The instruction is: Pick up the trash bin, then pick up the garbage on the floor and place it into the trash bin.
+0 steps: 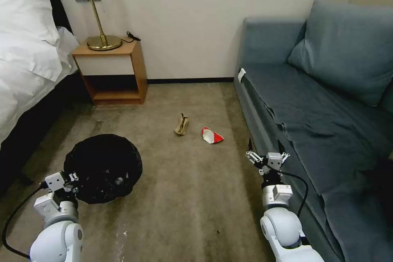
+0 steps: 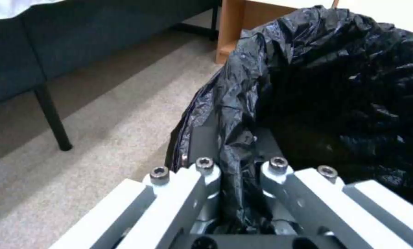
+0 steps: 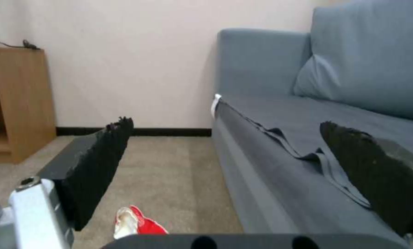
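Left gripper [image 2: 236, 173]: clamped on the bag-covered rim of the trash bin [image 1: 102, 168], apparently lifted off the carpet.
Right gripper [image 1: 267, 152]: fingers spread, empty, beside the sofa [image 1: 327, 102].
Red-and-white carton [image 3: 135, 221]: on the carpet near the tan scrap [image 1: 181, 125].

Bin's white body [image 1: 102, 168] under bag

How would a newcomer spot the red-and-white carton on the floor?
Start at the blue sofa on the right and look at the carpet beside its front edge. The crushed carton lies there, right of a tan-brown scrap; it is the only red-and-white piece.
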`<state>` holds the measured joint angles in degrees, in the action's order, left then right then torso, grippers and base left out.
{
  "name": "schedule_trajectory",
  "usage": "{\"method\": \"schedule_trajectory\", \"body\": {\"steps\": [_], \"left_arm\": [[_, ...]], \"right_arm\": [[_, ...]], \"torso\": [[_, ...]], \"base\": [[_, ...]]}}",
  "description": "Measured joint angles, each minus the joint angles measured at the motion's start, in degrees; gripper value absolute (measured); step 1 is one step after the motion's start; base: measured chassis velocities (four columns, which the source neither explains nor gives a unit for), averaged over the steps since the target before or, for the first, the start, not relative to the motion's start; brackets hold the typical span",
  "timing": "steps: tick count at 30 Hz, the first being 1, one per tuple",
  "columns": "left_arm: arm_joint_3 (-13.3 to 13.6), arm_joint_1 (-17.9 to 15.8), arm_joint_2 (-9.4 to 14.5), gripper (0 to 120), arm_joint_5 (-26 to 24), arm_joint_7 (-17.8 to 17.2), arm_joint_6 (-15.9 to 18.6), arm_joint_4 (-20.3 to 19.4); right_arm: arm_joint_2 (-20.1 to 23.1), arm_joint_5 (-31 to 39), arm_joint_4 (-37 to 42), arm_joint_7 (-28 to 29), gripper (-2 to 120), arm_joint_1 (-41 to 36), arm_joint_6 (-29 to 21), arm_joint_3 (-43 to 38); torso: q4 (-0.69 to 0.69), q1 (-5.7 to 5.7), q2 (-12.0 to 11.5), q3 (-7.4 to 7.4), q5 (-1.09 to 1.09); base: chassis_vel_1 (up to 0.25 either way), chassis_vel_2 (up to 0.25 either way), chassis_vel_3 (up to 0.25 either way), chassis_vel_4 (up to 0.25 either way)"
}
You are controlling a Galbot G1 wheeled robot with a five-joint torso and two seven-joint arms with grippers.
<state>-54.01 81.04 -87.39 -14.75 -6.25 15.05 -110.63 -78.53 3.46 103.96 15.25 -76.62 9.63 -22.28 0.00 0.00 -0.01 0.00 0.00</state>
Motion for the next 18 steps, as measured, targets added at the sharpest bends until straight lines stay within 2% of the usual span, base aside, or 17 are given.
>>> {"method": "schedule_trajectory", "body": {"steps": [18], "left_arm": [[-0.3,0.0,0.0,4,0.0,0.0,-0.1,-0.3]], "right_arm": [[0.0,-0.3,-0.1,-0.1,100,0.6,-0.3,0.9]], "torso": [[0.0,0.0,0.0,0.0,0.0]], "base": [[-0.078,0.068,0.077,-0.076]]}}
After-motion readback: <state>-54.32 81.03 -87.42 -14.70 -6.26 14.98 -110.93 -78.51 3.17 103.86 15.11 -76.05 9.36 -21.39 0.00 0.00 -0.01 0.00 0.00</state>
